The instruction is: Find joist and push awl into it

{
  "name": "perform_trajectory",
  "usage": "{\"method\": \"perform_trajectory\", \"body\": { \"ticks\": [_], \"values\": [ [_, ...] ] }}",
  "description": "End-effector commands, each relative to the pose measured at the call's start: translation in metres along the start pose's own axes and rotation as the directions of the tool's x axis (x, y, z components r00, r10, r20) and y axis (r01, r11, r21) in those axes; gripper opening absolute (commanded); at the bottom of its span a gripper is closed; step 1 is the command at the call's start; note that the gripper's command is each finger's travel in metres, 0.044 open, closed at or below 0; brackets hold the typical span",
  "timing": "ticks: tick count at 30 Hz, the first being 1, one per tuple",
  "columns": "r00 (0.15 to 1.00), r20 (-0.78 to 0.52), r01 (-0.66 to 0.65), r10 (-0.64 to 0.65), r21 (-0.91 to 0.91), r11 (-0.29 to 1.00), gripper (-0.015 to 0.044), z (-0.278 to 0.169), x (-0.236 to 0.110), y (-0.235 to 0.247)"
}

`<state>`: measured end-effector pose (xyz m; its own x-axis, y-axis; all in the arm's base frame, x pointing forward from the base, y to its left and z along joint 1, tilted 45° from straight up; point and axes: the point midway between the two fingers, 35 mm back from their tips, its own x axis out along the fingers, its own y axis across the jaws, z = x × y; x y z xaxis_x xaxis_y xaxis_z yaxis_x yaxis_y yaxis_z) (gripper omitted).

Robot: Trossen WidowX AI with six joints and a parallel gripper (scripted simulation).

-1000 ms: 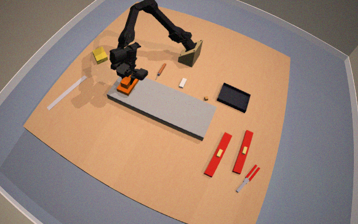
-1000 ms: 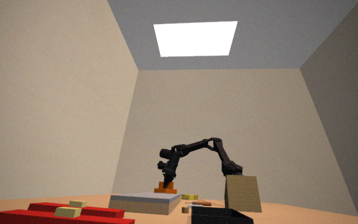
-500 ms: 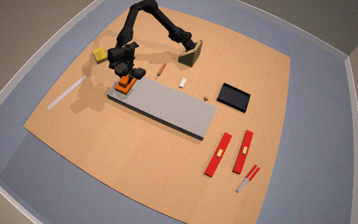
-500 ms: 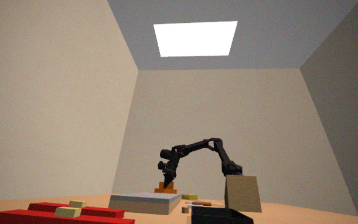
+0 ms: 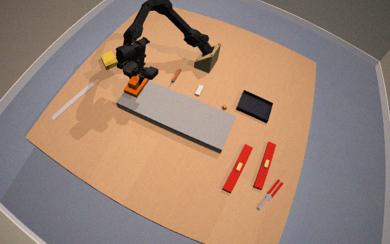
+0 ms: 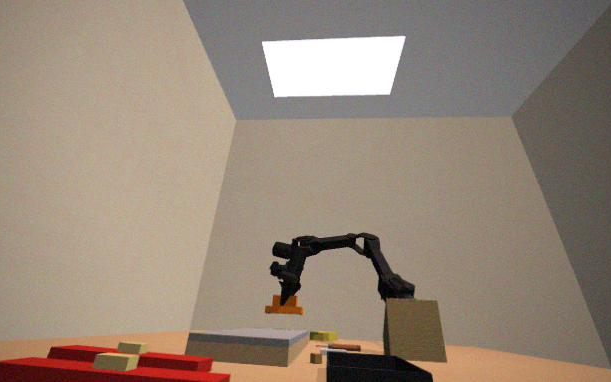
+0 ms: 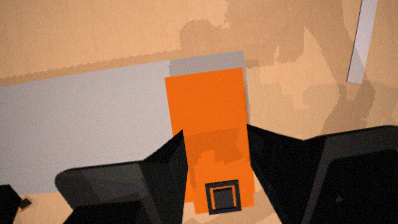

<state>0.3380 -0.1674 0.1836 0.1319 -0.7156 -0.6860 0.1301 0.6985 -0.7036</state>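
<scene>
We are past the scanning step, our pincer [image 5: 136,80] clenched on the orange finder [image 5: 135,86], which hangs above the panel [image 5: 182,114] at its upper-left end in the top view, so next we judge it must be carried through the air to the tray [image 5: 255,106] and put down in it.

Orange stud finder [image 5: 135,86], a flat rectangular plate with a raised grip block, held level in the air above the end of the grey floor panel [image 5: 182,115], a long flat slab lying on the tan surface. Awl [image 5: 175,76], orange handle with thin metal tip, lies flat beside the panel. Dark open tray [image 5: 255,106] sits beyond the panel's other end.
</scene>
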Motion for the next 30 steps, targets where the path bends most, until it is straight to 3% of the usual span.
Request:
{"method": "perform_trajectory", "body": {
  "ticks": [1, 7, 13, 30],
  "values": [
    [1.0, 0.012, 0.004, -0.004, 0.005, 1.0, 0.0, 0.008, -0.024, -0.001],
    [1.0, 0.014, 0.007, -0.007, 0.004, 1.0, 0.0, 0.011, -0.05, -0.003],
    [1.0, 0.018, -0.006, 0.007, -0.02, 1.0, 0.0, 0.016, -0.051, 0.007],
    [0.976, 0.029, -0.184, 0.216, -0.427, 0.885, 0.0, 0.044, -0.062, 0.18]
  ]
}}
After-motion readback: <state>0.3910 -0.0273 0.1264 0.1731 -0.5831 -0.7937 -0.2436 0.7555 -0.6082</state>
